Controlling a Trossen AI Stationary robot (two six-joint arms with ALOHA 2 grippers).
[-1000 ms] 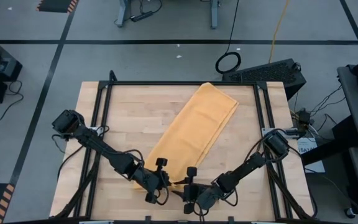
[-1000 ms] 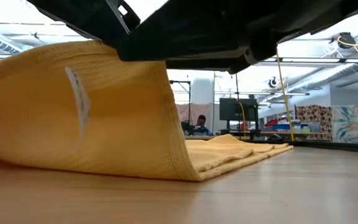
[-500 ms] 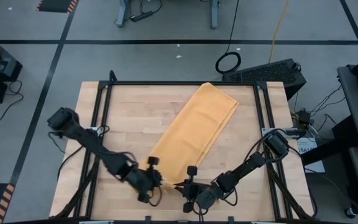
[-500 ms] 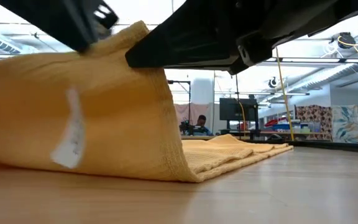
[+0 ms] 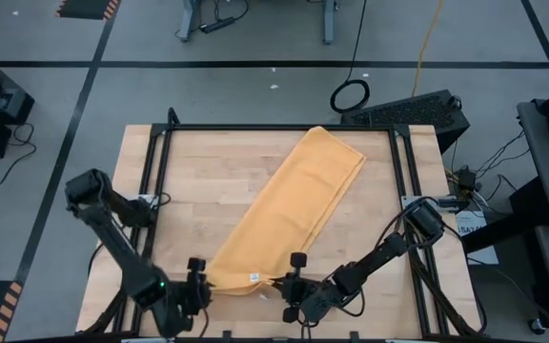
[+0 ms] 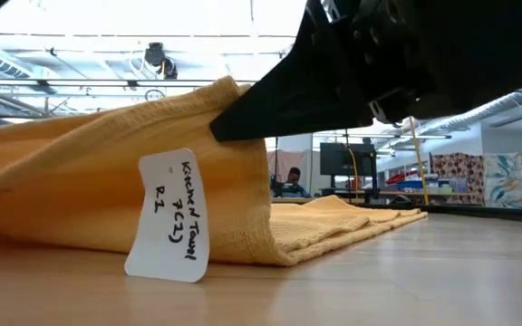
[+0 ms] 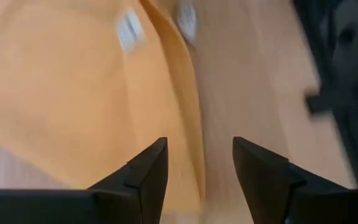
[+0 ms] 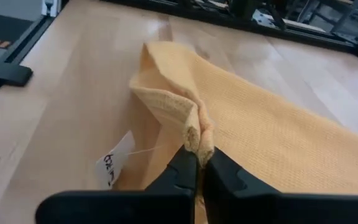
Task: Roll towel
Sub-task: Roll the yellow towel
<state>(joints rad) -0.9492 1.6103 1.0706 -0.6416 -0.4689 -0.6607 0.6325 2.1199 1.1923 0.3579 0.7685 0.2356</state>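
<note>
Two pincers at the desk's point(image 5: 198, 181) near edge. Left pincer point(image 5: 196, 282) fingers apart, gripping nothing, towel point(image 5: 289, 205) corner just beside it. Right pincer point(image 8: 197, 160) clamped on towel's near corner, lifting it; white paper tag point(image 6: 169, 215) hangs below.

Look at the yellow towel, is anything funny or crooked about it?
Yes. The towel lies slanted across the table instead of straight. Its near corner is pinched up by the right gripper, so that end is bunched, and a handwritten paper tag dangles from it. The left gripper is open, holding nothing.
</note>
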